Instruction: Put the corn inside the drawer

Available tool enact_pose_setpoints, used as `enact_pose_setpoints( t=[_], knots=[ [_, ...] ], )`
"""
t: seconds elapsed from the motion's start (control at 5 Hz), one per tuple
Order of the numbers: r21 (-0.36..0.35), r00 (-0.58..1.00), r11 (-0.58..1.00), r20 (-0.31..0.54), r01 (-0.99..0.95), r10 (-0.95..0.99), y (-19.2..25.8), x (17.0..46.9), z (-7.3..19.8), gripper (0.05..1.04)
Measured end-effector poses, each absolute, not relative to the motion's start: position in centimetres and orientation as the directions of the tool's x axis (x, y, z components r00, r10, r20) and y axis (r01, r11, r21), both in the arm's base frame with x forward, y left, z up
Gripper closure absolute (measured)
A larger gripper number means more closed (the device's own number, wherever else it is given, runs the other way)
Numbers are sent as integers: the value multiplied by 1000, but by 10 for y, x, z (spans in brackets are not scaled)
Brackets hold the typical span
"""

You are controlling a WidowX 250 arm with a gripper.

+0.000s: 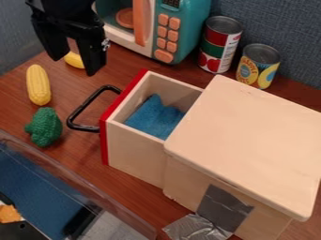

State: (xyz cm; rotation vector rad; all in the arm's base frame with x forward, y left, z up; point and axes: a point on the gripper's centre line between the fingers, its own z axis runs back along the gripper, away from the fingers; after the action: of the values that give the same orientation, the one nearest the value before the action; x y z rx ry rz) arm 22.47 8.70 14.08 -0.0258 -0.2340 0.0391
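A microwave stood near the wall, two cans (one shorter) beside it. Broccoli lay near a clear-walled bin, and a blue cloth sat bunched up.

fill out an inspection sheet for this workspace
surface: brown table, wood-grained
job's things: corn on the table; drawer pulled open, blue cloth inside
clutter: toy broccoli, red-and-green can, yellow-labelled can, toy microwave, partly hidden yellow item
gripper: hand open, over the table's upper left
cables: nothing seen
surroundings: blue-grey panel behind; clear-walled bin lower left
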Motion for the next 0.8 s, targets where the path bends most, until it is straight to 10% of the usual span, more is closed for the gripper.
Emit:
enact_pose_setpoints(
  t=[0.8],
  knots=[
    [-81, 830, 881, 304, -466, 467, 162, 218, 102, 83]
  ],
)
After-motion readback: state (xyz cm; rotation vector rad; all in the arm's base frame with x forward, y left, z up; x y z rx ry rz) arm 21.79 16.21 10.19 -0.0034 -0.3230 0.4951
